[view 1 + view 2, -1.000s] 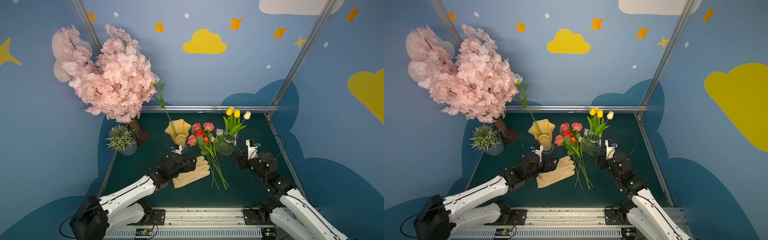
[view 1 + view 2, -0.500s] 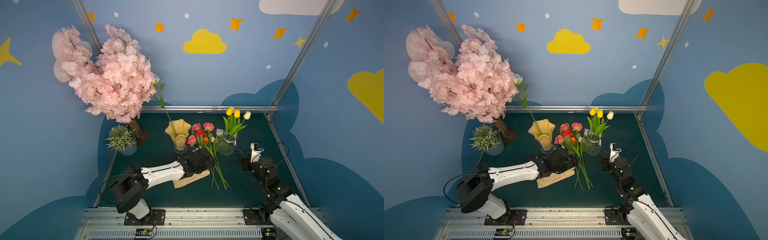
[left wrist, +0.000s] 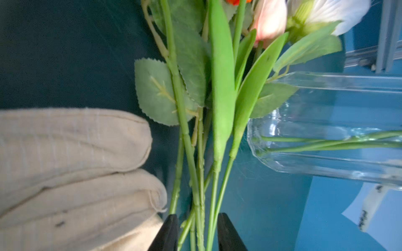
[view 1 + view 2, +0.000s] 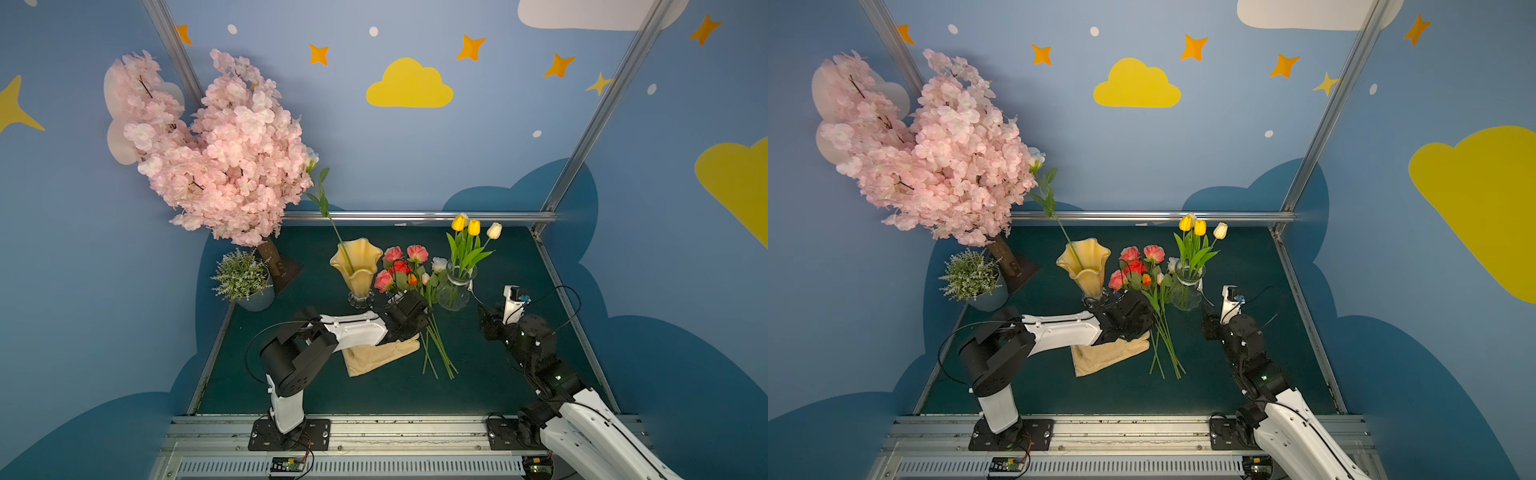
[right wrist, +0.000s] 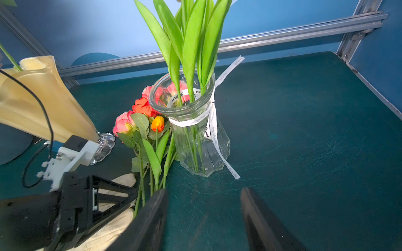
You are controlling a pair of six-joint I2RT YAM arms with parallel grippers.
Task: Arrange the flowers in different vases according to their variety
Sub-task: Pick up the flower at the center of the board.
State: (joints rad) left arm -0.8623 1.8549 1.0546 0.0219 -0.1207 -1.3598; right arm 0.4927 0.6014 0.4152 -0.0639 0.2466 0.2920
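My left gripper (image 3: pixel 198 219) has moved right and now pinches, I think, the loose green-stemmed flowers (image 4: pixel 437 345) lying between the wavy amber vase (image 4: pixel 357 266) and the clear ribbed glass vase (image 4: pixel 455 293). My right gripper (image 5: pixel 203 190) has its jaws apart, empty.

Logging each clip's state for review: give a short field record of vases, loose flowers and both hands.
amber vase: upright, one long white-flowered stem inside
clear vase: upright, holds three tulips
loose flowers: bunch lying on table between the vases
left hand: fingers either side of their stems, grip unclear
right hand: open, empty, facing clear vase
glove: flat on table beside the stems
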